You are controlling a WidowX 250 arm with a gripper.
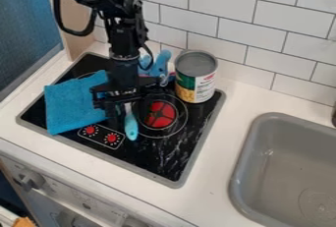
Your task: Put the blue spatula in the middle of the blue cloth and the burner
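My claw [123, 118] hangs low over the dark stovetop [172, 164], right at the blue spatula [131, 128], whose pale rounded end pokes out beside me toward the front edge. Whether I'm clenched on it or have it released, I can't tell: I'm black against black glass, and my own bulk covers the part where a grip would show. The spatula is in the gap the task asks for, with the blue cloth [72, 104] to one side and the red burner [159, 114] to the other, though to my eye it sits nearer the burner. So I judge this to be the placing step, close to its end. The next move is to lift straight up, taking care not to drag the cloth's near edge or tip the spatula onto the burner. I need only back off clear, or nudge it a touch toward the cloth. The spatula's far end is hidden under me, and I can't make out whether it lies flat on the glass. Behind me, a blue toy-like thing [160, 64] is partly covered by my arm and the can [195, 77], so its full shape escapes me.
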